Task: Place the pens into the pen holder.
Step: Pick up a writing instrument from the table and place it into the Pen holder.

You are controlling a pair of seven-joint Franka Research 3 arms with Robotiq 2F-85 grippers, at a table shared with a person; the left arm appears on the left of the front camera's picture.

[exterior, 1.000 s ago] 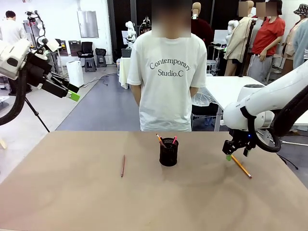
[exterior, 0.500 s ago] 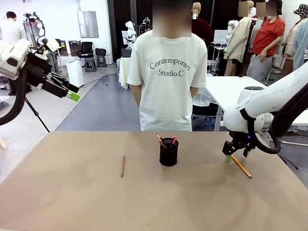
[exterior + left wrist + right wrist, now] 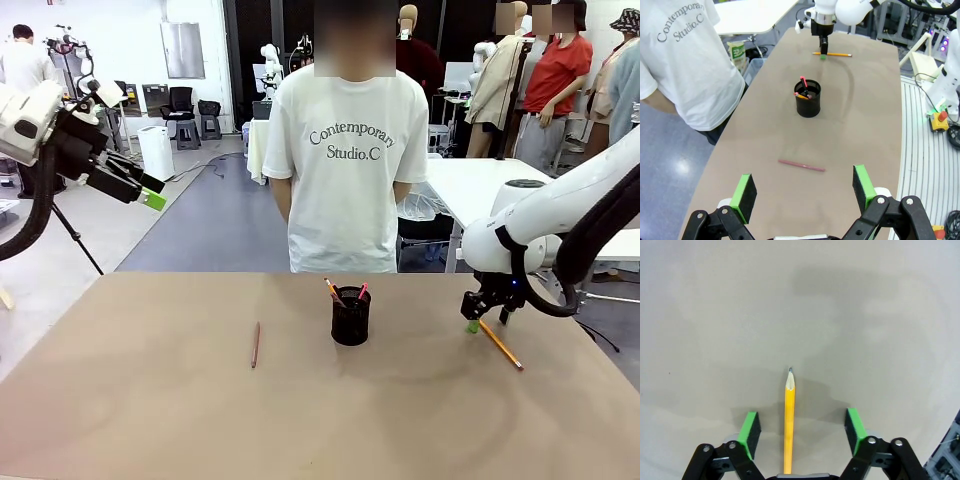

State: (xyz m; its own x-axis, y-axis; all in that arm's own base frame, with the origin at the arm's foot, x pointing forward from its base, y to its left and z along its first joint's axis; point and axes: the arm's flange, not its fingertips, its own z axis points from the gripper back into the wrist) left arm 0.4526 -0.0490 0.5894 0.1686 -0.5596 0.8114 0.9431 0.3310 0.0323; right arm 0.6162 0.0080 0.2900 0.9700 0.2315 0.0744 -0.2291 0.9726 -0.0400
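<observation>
right wrist view has the yellow pencil (image 3: pixel 789 422) flat on the counter (image 3: pixel 875 315) between the right hand's (image 3: pixel 802 421) green pads, neither touching it. over the last second that hand has crept slightly inward over the pencil, so a grasp looks close. its jaws are wide and hold nothing. the pen holder (image 3: pixel 350 318) stands mid-counter and a reddish pen (image 3: pixel 256 344) lies to its left. the left hand (image 3: pixel 803 192) hangs open and empty.

The pens (image 3: pixel 331 289) standing in the pen holder (image 3: pixel 350 316) vanish below its rim, and at this size I can't count them. Right of the holder, the yellow pencil (image 3: pixel 789 425) loses its back end beneath the right gripper (image 3: pixel 802 412). Beyond the holder, the person (image 3: pixel 340 150) has both hands hidden behind the back.
</observation>
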